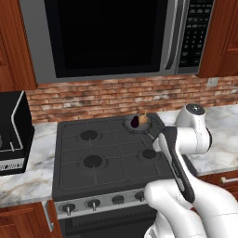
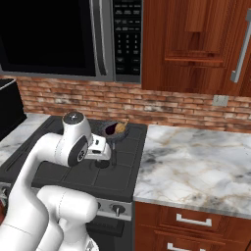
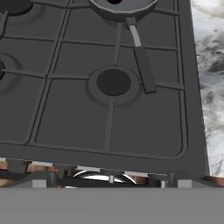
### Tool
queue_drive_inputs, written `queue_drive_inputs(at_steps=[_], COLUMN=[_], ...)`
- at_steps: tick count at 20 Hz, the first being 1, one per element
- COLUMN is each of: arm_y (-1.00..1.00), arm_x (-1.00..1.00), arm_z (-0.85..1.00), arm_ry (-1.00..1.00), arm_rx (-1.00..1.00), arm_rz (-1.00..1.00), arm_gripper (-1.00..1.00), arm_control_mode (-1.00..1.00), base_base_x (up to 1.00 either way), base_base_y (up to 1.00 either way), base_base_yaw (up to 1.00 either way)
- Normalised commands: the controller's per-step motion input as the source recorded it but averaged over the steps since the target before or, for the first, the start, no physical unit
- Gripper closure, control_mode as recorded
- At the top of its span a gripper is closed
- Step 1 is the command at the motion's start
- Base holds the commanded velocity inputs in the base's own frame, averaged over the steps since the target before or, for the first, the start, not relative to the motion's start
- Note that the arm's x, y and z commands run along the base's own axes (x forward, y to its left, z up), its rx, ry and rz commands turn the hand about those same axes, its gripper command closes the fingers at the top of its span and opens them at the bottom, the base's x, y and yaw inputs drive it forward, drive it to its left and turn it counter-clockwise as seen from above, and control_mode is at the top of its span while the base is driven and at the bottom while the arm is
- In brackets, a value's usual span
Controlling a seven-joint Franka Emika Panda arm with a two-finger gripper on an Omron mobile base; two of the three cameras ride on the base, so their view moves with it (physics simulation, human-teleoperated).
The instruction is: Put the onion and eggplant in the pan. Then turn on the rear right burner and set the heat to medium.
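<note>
Sitting together in the pan [image 1: 135,126], the onion [image 1: 143,118] and eggplant [image 1: 135,122] are touching. Its handle [image 3: 142,62] is pointing toward the stove's [image 1: 74,172] front. The gripper [image 2: 109,156] is hovering with jaws spread, grasping nothing.

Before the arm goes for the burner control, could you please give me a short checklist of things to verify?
1. Round tan-yellow onion inside the small dark grey frying pan: ok.
2. Glossy dark purple eggplant inside the pan: ok.
3. Pan at the rear right corner of the black stove: ok.
4. Gripper open, holding nothing: ok.
5. Which silver-capped knob serves that corner: cannot tell.
</note>
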Motion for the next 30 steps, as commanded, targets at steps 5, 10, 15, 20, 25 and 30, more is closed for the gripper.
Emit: queue_drive_inputs(at_steps=[5, 10, 15, 20, 25, 30], arm_y=[0.0, 0.0, 0.0, 0.0, 0.0, 0.0], arm_x=[-0.38, -0.1, 0.0, 0.0, 0.0, 0.0], arm_z=[0.0, 0.0, 0.0, 0.0, 0.0, 0.0], arm_ry=[0.0, 0.0, 0.0, 0.0, 0.0, 0.0], arm_rx=[0.0, 0.0, 0.0, 0.0, 0.0, 0.0], arm_rz=[0.0, 0.0, 0.0, 0.0, 0.0, 0.0], arm_gripper=[-1.0, -1.0, -1.0, -1.0, -1.0, -1.0], arm_control_mode=[-1.0, 1.0, 1.0, 1.0, 1.0, 1.0], base_base_x=[0.0, -0.14, -0.26, 0.0, -0.05, 0.0], base_base_y=[0.0, 0.0, 0.38, 0.49, 0.43, 0.37], base_base_yaw=[0.0, 0.0, 0.0, 0.0, 0.0, 0.0])
